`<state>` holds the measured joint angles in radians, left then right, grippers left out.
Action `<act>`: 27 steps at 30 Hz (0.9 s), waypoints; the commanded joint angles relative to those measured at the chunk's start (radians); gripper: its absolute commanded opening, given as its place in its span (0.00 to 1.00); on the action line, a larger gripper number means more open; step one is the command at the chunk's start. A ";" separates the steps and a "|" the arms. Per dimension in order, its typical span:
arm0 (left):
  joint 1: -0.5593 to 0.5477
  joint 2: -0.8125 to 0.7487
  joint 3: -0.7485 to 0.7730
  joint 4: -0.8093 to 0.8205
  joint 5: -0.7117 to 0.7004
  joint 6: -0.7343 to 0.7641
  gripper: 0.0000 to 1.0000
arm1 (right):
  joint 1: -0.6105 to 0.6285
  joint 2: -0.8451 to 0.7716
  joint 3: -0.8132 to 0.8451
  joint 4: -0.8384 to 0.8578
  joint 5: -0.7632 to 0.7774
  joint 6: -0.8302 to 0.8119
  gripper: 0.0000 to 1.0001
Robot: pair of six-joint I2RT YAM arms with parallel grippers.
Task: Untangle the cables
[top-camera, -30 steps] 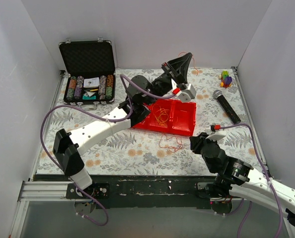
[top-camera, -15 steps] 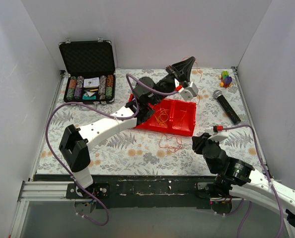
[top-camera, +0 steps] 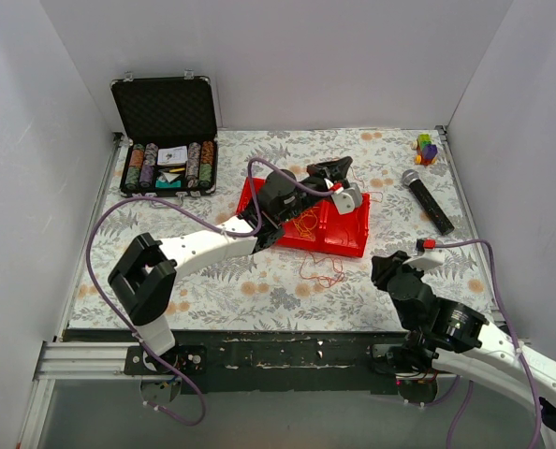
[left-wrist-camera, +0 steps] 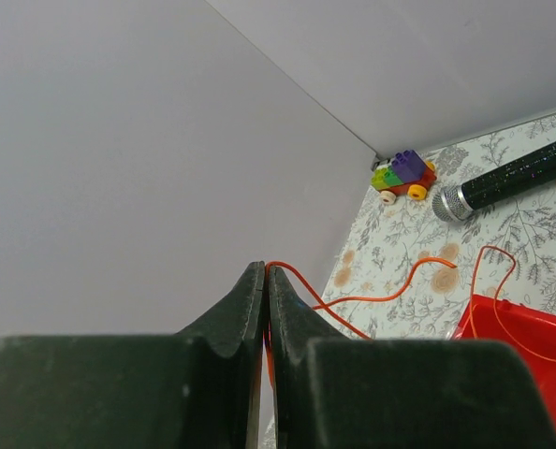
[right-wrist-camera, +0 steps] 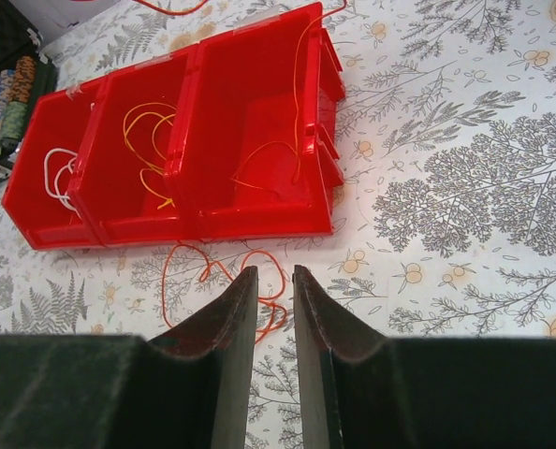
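Covering the table [top-camera: 259, 330] is a leaf-printed cloth [top-camera: 222, 278], enclosed by plain white walls [top-camera: 306, 56]; cables [right-wrist-camera: 147, 150] are seen in a red tray [right-wrist-camera: 259, 220], with an orange strand [right-wrist-camera: 203, 266] loose on the cloth beside it. Another orange cable [left-wrist-camera: 353, 301] is pinched in the fully closed left gripper [left-wrist-camera: 266, 271], while the right gripper [right-wrist-camera: 275, 276] is held slightly parted, seemingly empty, to the right of the loose strand.
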<state>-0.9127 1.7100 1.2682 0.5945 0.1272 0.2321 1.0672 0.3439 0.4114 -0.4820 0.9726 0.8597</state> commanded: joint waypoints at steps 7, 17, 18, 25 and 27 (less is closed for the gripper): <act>0.011 0.014 -0.013 -0.128 -0.023 -0.034 0.00 | 0.000 0.024 0.063 -0.101 0.072 0.099 0.30; 0.024 -0.196 -0.222 -0.182 -0.112 -0.053 0.00 | 0.000 0.030 0.049 -0.079 0.071 0.091 0.31; 0.025 -0.211 -0.236 -0.193 -0.113 -0.048 0.00 | 0.000 0.032 0.047 -0.076 0.067 0.090 0.31; 0.028 -0.244 -0.245 -0.237 -0.115 -0.020 0.00 | 0.000 0.040 0.044 -0.059 0.055 0.096 0.31; 0.028 -0.236 -0.228 -0.252 -0.113 -0.017 0.00 | 0.000 0.041 0.049 -0.064 0.055 0.098 0.31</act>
<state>-0.8883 1.4860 1.0103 0.3912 0.0277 0.2020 1.0672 0.3775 0.4294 -0.5739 0.9993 0.9344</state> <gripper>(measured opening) 0.015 0.309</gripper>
